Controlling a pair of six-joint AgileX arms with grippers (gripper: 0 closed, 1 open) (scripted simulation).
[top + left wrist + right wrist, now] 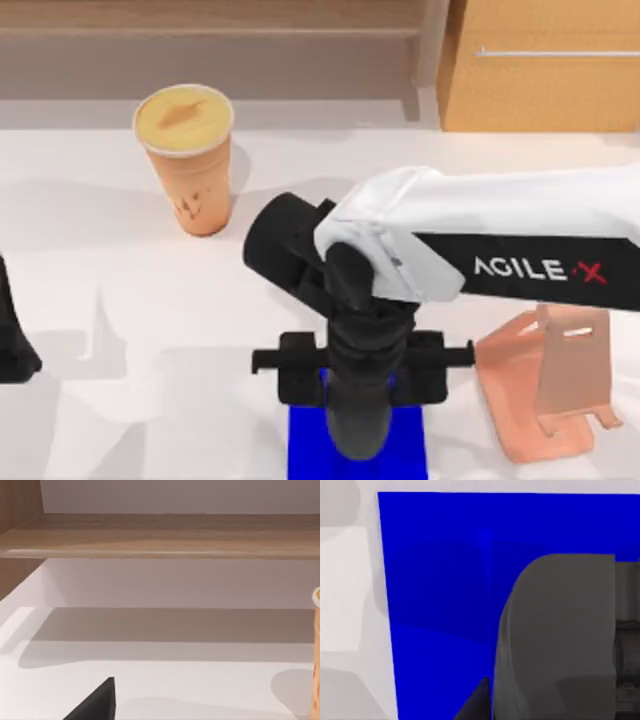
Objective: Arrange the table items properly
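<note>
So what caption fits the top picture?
Right gripper lowered over flat blue square pad; tall orange cup behind, salmon-pink angled stand beside.

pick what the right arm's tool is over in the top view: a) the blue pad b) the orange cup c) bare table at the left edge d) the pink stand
a: in the top view the right tool hangs over the blue pad, and the right wrist view shows the pad below with a grey mouse at the tool; the cup and stand lie apart.
</note>
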